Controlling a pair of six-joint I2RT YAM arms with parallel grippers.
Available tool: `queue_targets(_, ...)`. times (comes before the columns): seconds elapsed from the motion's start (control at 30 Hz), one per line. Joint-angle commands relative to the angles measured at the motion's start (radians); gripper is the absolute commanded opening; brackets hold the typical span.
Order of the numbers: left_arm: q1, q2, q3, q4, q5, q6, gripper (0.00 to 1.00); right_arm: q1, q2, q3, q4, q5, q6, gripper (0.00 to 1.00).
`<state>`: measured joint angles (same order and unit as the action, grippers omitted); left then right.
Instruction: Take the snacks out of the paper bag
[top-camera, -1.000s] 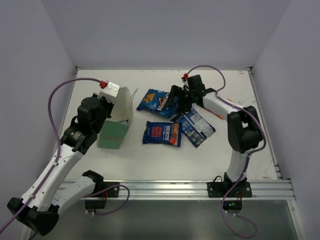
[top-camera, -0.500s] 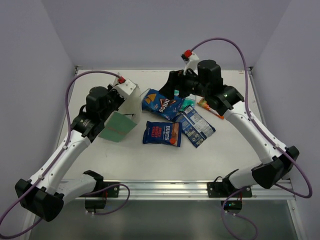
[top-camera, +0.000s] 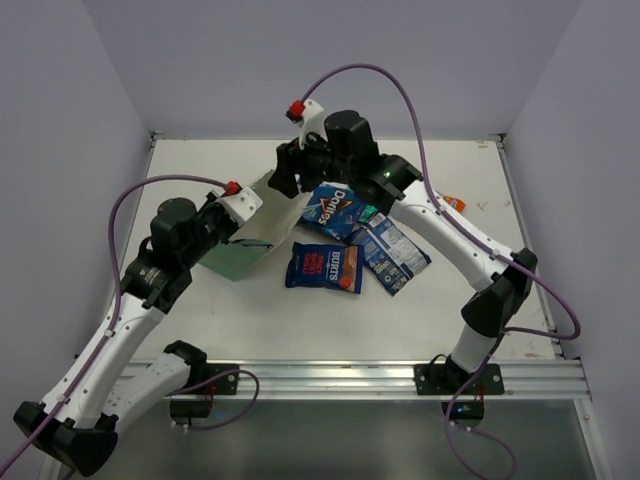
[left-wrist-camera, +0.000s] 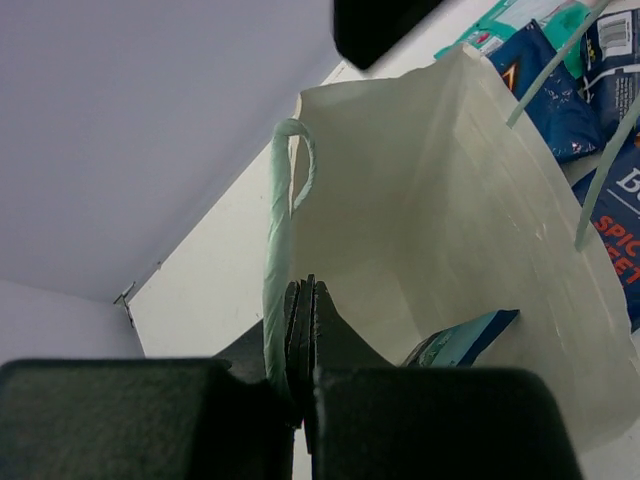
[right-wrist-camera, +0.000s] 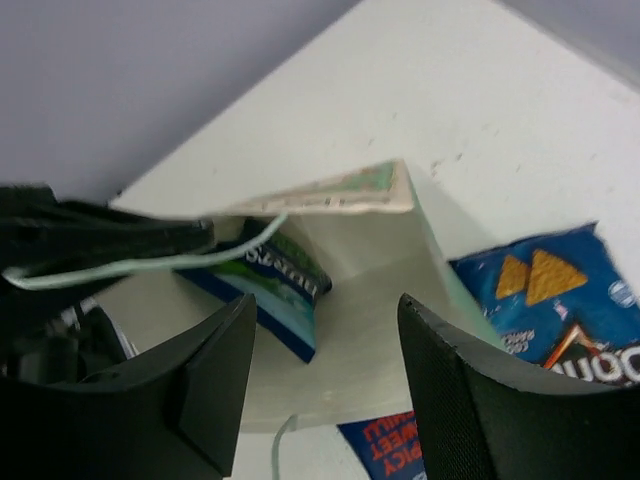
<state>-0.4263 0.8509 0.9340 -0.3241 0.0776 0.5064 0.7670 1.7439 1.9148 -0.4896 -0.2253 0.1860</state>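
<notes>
Seen from overhead, two robot arms worked over a white table. The paper bag lay tipped on its side at centre left of the frame, with its mouth facing the upper right. The left gripper was pressed together, pinching the bag's rim beside a string handle and holding the mouth open. The right gripper was spread and hovered at the mouth, holding nothing.

Most of the job looked done. Five snacks lay on the table at centre frame:
- a Doritos packet
- a blue packet with a red label
- another blue packet
- a sliver of a teal-green packet between them
- an orange packet further right, mostly hidden by the right arm

One blue packet was left, lying inside against the bag's white wall, between and beyond the right gripper's fingers. Taking that one out appeared to be the last step. Nothing else could be seen in the bag.
</notes>
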Motion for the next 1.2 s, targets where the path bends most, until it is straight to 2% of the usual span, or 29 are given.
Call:
queue_targets(0.0,0.004,-0.029,-0.009,-0.016,-0.009,-0.020,0.00,0.060,-0.006,-0.158,0.049,-0.006,-0.046,0.61)
queue_targets(0.2,0.003,-0.018,0.000,-0.001,-0.021,-0.020,0.00,0.166,-0.118,-0.501,0.262,0.021,0.036,0.58)
queue_targets(0.4,0.003,-0.033,-0.035,0.031,-0.016,-0.020,0.00,0.299,-0.152,-0.661,0.416,0.052,0.150,0.58)
queue_targets(0.53,0.003,-0.039,-0.046,0.023,0.007,-0.019,0.00,0.383,-0.135,-0.668,0.457,0.058,0.176,0.61)
queue_targets(0.83,0.003,-0.114,-0.080,-0.115,0.062,-0.066,0.00,0.384,-0.109,-0.623,0.485,0.185,0.168,0.62)
queue_targets(0.93,0.004,-0.136,-0.087,-0.139,0.056,-0.092,0.00,0.371,-0.070,-0.620,0.557,0.213,0.123,0.61)
queue_targets(1.17,0.003,-0.148,-0.087,-0.142,0.059,-0.109,0.00,0.325,0.002,-0.651,0.761,0.150,-0.052,0.63)
